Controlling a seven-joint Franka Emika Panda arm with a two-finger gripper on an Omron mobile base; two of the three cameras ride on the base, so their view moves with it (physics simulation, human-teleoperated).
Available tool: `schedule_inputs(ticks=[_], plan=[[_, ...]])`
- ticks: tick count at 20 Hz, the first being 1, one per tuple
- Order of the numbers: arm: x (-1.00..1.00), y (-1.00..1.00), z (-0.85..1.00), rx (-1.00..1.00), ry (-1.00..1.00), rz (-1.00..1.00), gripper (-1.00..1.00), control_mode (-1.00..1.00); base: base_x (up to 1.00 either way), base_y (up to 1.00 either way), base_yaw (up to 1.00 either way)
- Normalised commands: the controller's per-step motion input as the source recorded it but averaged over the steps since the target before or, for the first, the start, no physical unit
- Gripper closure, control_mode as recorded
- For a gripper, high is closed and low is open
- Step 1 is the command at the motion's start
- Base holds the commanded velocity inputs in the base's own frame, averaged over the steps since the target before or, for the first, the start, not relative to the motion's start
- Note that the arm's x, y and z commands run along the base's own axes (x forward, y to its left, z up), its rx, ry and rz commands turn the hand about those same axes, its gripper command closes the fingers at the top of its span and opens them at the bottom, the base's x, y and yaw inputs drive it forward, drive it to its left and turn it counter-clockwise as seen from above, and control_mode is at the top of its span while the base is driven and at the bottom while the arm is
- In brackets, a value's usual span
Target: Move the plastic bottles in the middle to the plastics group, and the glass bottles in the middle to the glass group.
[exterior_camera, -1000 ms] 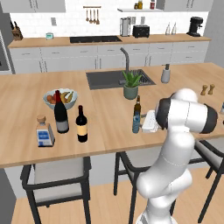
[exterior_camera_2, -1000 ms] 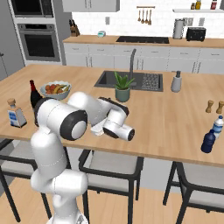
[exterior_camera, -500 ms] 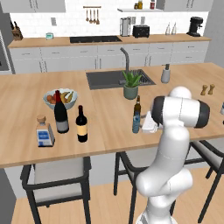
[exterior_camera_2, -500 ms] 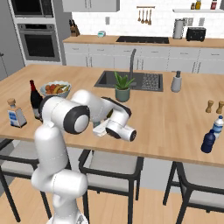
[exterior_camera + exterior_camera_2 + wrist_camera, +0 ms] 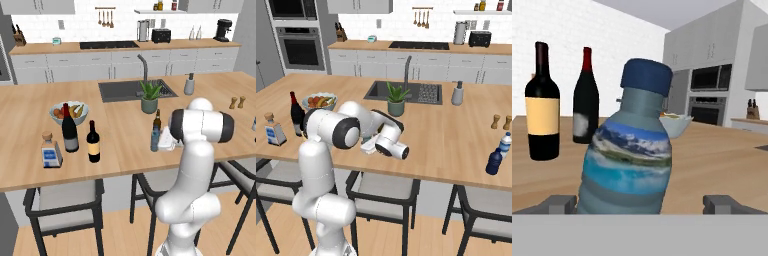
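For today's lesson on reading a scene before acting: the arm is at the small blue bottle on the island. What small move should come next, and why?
Probably ease forward a little, then close. In the hand view the plastic bottle stands tilted between the tool's open fingertips, which flank its base without touching it. The yellow-labelled wine bottle stands well behind, clear of the grasp.

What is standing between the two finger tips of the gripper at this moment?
The small blue plastic bottle stands between the open gripper's finger tips, not yet clamped, as the hand view shows.
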Motion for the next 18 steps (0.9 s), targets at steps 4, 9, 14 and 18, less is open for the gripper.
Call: schedule_inputs(ticks=[4,9,14,18], plan=[[0.08,0.09,0.0,0.0,0.0,0.0,1.0,-1.0,0.0,0.0,0.0],[0.0,0.05,-0.01,0.0,0.0,0.0,1.0,-1.0,0.0,0.0,0.0],[-0.24,-0.09,0.01,0.0,0.0,0.0,1.0,-1.0,0.0,0.0,0.0],[-0.57,-0.34,0.37,0.0,-0.11,0.0,1.0,-1.0,0.0,0.0,0.0]])
